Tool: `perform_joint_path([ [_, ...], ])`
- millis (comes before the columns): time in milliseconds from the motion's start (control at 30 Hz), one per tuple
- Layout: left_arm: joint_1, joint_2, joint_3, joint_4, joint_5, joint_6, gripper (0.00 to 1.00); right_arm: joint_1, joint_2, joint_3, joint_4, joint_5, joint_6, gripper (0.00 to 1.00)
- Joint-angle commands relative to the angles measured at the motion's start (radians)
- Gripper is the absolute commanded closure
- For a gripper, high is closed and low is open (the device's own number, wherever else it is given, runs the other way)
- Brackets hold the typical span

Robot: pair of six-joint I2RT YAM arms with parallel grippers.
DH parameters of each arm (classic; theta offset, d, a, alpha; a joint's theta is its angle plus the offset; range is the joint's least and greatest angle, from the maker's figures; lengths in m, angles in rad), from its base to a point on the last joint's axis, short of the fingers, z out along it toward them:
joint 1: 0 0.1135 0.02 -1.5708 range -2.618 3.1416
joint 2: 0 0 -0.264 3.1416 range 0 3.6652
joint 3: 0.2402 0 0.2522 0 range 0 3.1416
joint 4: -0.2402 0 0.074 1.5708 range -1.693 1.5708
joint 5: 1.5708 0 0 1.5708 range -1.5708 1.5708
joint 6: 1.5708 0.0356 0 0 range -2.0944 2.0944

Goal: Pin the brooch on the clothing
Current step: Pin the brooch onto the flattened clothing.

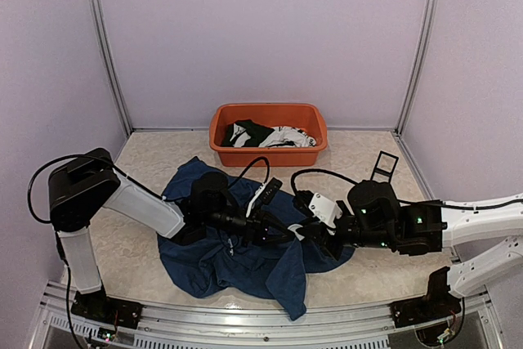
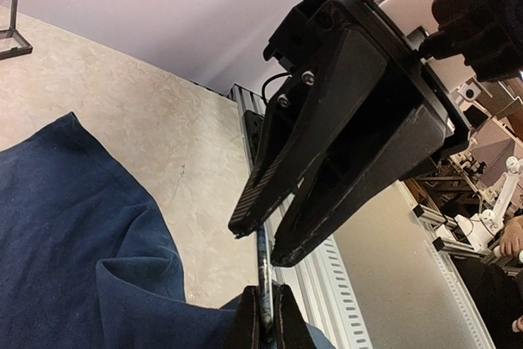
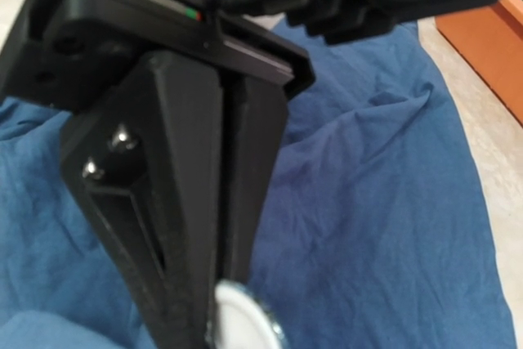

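Brooch [image 3: 243, 322] blurred and cropped by the right wrist view's bottom edge, my left gripper [image 2: 263, 298] cut off low in its own view, garments [image 1: 270, 135] in the tub [image 1: 245, 156] too small for me to sort.

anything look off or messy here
The navy T-shirt lies crumpled in folds on the table rather than spread flat, one corner trailing toward the near edge. Nothing spilled or broken shows.

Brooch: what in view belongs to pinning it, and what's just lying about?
Job: navy T-shirt, white brooch, left fingers, right fingers.
Lying about: orange tub, black and white clothes in it, small black frame.
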Motion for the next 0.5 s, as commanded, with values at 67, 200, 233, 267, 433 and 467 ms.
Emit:
perform_joint_path([
  [67, -0.010, -0.013, 0.010, 0.028, -0.006, 0.022, 1.00, 0.006, 0.030, 0.015, -0.014, -0.015, 0.021, 0.88],
  [200, -0.019, -0.033, 0.013, -0.015, -0.032, 0.060, 1.00, 0.006, 0.043, 0.007, 0.006, -0.023, 0.034, 0.90],
  [233, -0.022, -0.040, 0.013, -0.022, -0.039, 0.072, 1.00, 0.006, 0.046, 0.006, 0.008, -0.024, 0.034, 0.91],
  [267, -0.025, -0.045, 0.012, -0.031, -0.047, 0.080, 1.00, 0.006, 0.049, 0.006, 0.010, -0.025, 0.033, 0.91],
  [433, -0.028, -0.068, 0.010, -0.056, -0.063, 0.102, 1.00, 0.007, 0.043, 0.007, 0.009, -0.027, 0.034, 0.91],
  [467, -0.027, -0.071, 0.010, -0.058, -0.062, 0.104, 1.00, 0.006, 0.036, 0.009, 0.006, -0.026, 0.034, 0.91],
])
